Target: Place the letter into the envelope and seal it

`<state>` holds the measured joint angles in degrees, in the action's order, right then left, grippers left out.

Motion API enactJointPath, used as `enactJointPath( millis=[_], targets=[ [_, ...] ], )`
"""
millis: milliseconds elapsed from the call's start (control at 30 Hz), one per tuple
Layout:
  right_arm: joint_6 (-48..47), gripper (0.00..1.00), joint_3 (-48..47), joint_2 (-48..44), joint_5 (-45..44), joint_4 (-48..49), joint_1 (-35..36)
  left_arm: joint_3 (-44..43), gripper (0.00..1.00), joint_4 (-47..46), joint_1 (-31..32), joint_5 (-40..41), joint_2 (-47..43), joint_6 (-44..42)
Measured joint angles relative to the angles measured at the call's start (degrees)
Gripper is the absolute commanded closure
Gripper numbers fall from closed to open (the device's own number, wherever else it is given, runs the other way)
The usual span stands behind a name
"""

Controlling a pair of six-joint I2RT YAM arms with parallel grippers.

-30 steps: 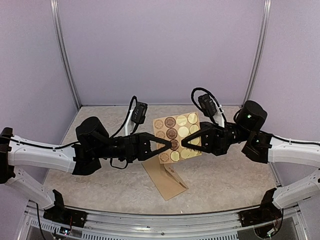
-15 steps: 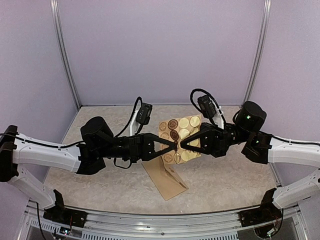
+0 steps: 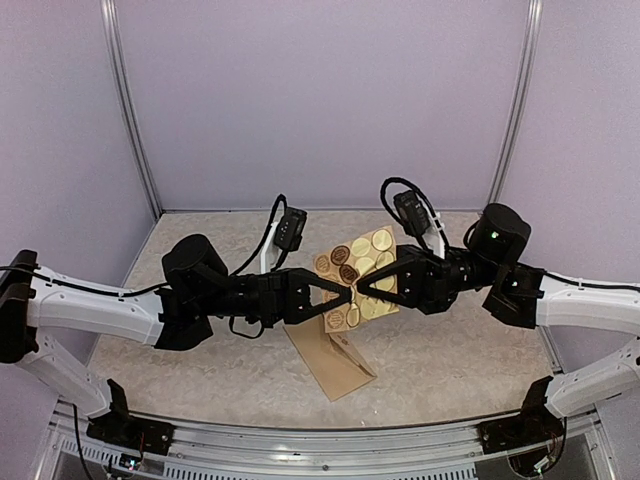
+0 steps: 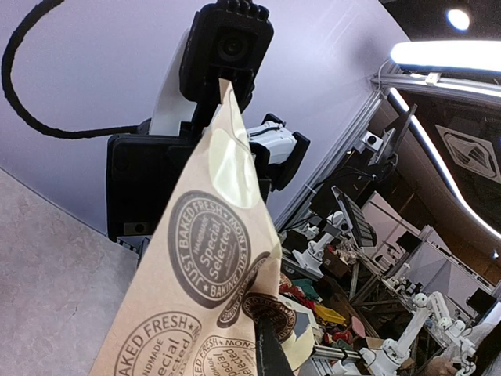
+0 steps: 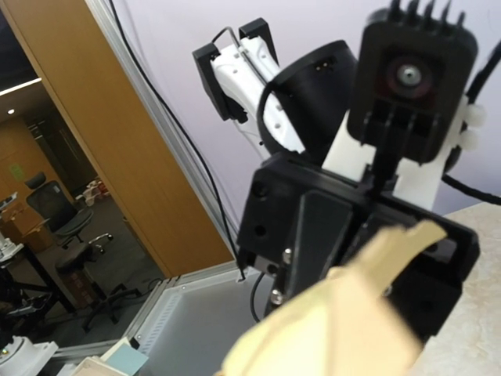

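Above the table my two grippers meet tip to tip at a tan sticker sheet held in the air. My right gripper is shut on the sheet's middle. My left gripper is shut on a round brown sticker that curls off the sheet; one dark finger lies over it. In the right wrist view only the sheet's pale back shows, blurred. The brown envelope lies flat on the table below. The letter is out of view.
The table is pale and speckled, with lilac walls on three sides. Both arms reach in from the sides at mid height. My left wrist camera looks at the right wrist camera housing close ahead.
The sticker sheet has tilted and buckled, with its left side now lower. My left gripper has shifted a little to the right. Both grippers stay shut.
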<state>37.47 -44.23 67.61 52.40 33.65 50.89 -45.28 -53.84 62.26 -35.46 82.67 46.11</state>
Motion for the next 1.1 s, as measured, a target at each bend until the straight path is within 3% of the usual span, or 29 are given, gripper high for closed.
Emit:
enactJointPath(
  millis=[433,500,633,800,933,1100],
  targets=[
    [-0.8,1.00,0.0,-0.2,-4.0,-3.2,0.0,3.1,1.00,-1.1,0.1,4.5,-1.8,-0.2],
    [-0.8,1.00,0.0,-0.5,-4.7,-3.7,0.0,3.3,0.93,-1.3,0.1,5.1,-1.9,-0.2],
    [-1.0,1.00,0.0,-1.0,-7.2,-5.0,0.0,3.3,0.66,0.4,-0.2,6.8,-2.5,-0.7],
    [-2.1,1.00,0.2,-2.7,-12.0,-9.6,-0.2,3.9,0.46,13.0,-1.2,16.2,-9.0,-4.7],
    [-3.2,1.00,0.2,-3.7,-16.0,-12.8,-0.3,3.7,0.45,24.6,-0.9,28.5,-17.8,-9.6],
    [-3.9,1.00,-0.2,-3.4,-20.6,-17.2,-0.4,0.4,0.63,31.5,0.5,36.0,-20.6,-13.4]
  ],
)
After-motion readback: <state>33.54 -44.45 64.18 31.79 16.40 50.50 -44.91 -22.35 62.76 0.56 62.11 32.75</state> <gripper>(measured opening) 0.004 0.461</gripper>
